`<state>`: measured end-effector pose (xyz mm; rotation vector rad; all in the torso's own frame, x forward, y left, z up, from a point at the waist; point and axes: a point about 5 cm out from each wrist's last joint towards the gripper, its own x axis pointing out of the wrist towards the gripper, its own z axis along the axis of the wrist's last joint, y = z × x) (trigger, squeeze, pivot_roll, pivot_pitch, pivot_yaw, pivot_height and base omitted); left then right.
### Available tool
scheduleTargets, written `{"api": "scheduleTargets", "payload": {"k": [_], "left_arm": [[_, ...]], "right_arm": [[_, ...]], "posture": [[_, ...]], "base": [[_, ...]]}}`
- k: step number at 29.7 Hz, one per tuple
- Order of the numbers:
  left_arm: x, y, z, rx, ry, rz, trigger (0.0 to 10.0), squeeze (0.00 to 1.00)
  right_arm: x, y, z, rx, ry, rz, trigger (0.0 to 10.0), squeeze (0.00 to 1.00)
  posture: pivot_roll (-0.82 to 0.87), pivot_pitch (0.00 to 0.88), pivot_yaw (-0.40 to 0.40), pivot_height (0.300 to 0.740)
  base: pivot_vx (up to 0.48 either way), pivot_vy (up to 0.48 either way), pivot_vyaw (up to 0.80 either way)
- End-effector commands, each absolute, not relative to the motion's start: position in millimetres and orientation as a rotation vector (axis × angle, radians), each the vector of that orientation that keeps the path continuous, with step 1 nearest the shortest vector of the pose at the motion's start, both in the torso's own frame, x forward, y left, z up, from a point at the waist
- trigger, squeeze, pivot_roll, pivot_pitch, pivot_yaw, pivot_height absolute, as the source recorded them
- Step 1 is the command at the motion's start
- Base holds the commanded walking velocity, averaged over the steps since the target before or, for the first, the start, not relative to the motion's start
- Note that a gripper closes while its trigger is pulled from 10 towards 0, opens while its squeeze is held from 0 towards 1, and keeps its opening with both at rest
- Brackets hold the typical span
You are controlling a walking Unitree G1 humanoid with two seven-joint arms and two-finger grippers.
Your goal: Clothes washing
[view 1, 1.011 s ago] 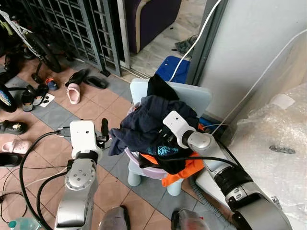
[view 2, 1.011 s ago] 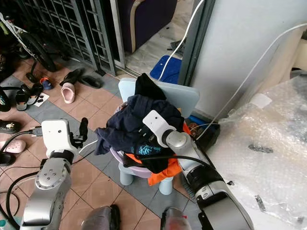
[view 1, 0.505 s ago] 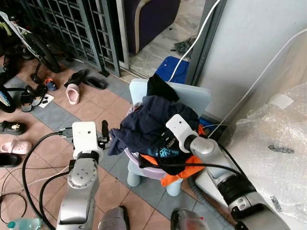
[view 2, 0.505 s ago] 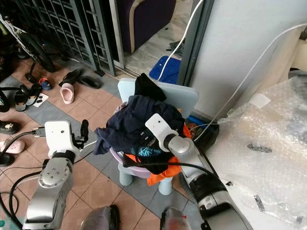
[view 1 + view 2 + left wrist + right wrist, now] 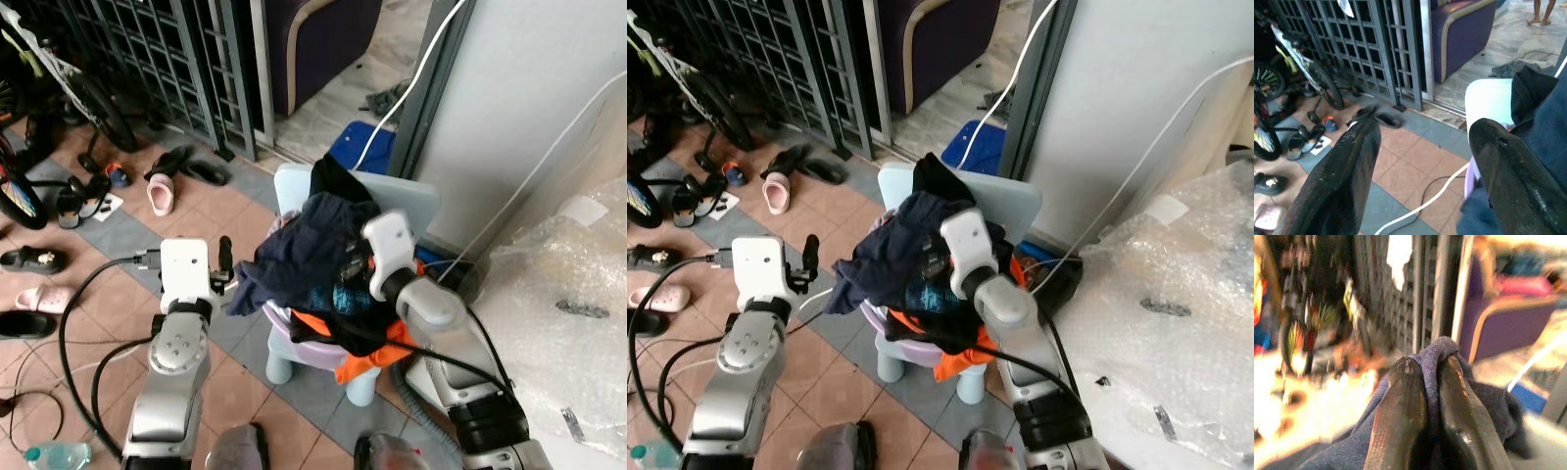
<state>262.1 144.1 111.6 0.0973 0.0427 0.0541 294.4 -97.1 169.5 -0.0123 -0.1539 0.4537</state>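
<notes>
Dark blue garment heaped atop clothes pile in lilac basin on pale blue chair | right gripper pinched tight on a fold of that garment, above the pile | left gripper fingers spread, holding nothing, just beside garment's hanging edge | orange cloth dangles below basin

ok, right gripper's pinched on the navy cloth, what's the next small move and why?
Probably keep lifting the right gripper straight up. Its fingers are shut on a fold of the navy garment, but most of that cloth still lies on the heap in the purple basin. The left gripper is open beside the pile, free to steady it.
</notes>
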Motion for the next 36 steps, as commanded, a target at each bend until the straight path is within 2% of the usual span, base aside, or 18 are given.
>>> {"api": "scheduleTargets", "payload": {"k": [1, 11, 32, 33, 34, 35, 36], "left_arm": [[263.2, 145.0, 110.9, 0.115, 0.041, 0.055, 10.0, 0.00], [271.8, 148.0, 114.1, 0.115, 0.025, 0.094, 10.0, 0.00], [273.1, 148.2, 112.7, 0.117, 0.019, 0.097, 10.0, 0.00], [273.3, 148.2, 112.7, 0.118, 0.019, 0.097, 10.0, 0.00], [273.6, 148.2, 112.7, 0.117, 0.018, 0.098, 10.0, 0.00], [273.4, 147.6, 114.5, 0.106, 0.000, 0.079, 10.0, 0.00], [273.3, 147.1, 115.2, 0.102, -0.004, 0.071, 10.0, 0.00]], "right_arm": [[292.9, -103.6, 183.1, 0.018, -0.200, 0.421, 0.0, 0.00], [285.5, -106.6, 194.1, 0.065, -0.213, 0.382, 0.0, 0.00], [288.2, -108.4, 195.9, 0.039, -0.213, 0.356, 0.0, 0.00], [288.4, -108.4, 196.6, 0.034, -0.218, 0.356, 0.5, 0.00], [288.7, -108.4, 197.1, 0.031, -0.220, 0.357, 2.4, 0.00], [289.4, -108.2, 198.3, 0.032, -0.222, 0.359, 10.0, 0.00], [290.2, -108.2, 198.3, 0.027, -0.216, 0.358, 10.0, 0.00]], "posture": [[-0.01, 0.037, 0.059, 0.740], [-0.02, 0.036, 0.068, 0.740], [-0.02, 0.033, 0.064, 0.740], [-0.02, 0.033, 0.064, 0.740], [-0.02, 0.031, 0.062, 0.740], [-0.02, 0.030, 0.062, 0.740], [-0.02, 0.030, 0.062, 0.740]], "base": [[0.000, 0.000, 0.00], [0.000, 0.000, 0.00], [0.000, 0.000, 0.00], [0.000, 0.000, 0.00], [0.000, 0.000, 0.00], [0.000, 0.000, 0.00], [0.000, 0.000, 0.00]]}}
